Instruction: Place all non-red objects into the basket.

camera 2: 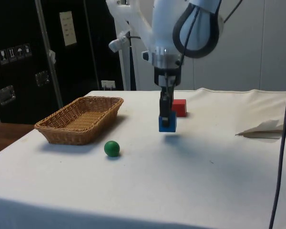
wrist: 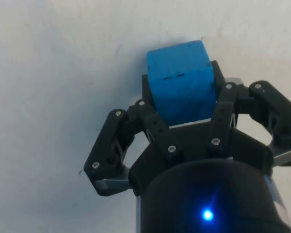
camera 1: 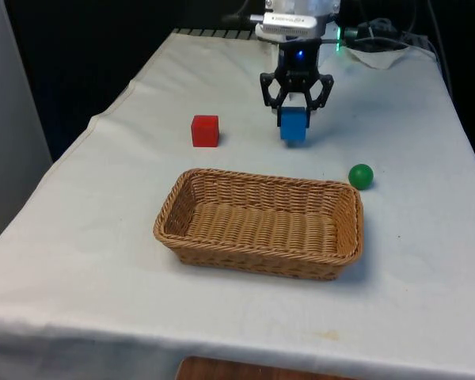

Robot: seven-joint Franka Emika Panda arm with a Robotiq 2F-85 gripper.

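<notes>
Step in hand, as judged: carriage of the blue cube to the wicker basket. For a clean finish: cube kept level and clamped until above the basket's open middle, lift high enough to clear the near rim, release low over the woven floor to prevent a bounce-out, path well apart from the red cube. Across the front view from its left. Red cube: small, matt, resting on the white-clothed worktop, beyond the basket's left end; not for collection. Wicker basket: oblong, light brown, shallow with a rolled rim, nothing inside, nearer the camera than both cubes. Pincer: black, two-fingered, closed on the blue cube, fingers against opposite faces. Blue cube: bright blue, sharp-edged, a few dark scuffs along one edge in the wrist view, hanging just clear of the cloth in the side view, a faint shadow beneath; beside the red cube, towards the front view's right, beyond the basket's far rim. Green ball: small, smooth, on the cloth just off the basket's far right corner, not touching it; also due for the basket, not yet collected.
</notes>
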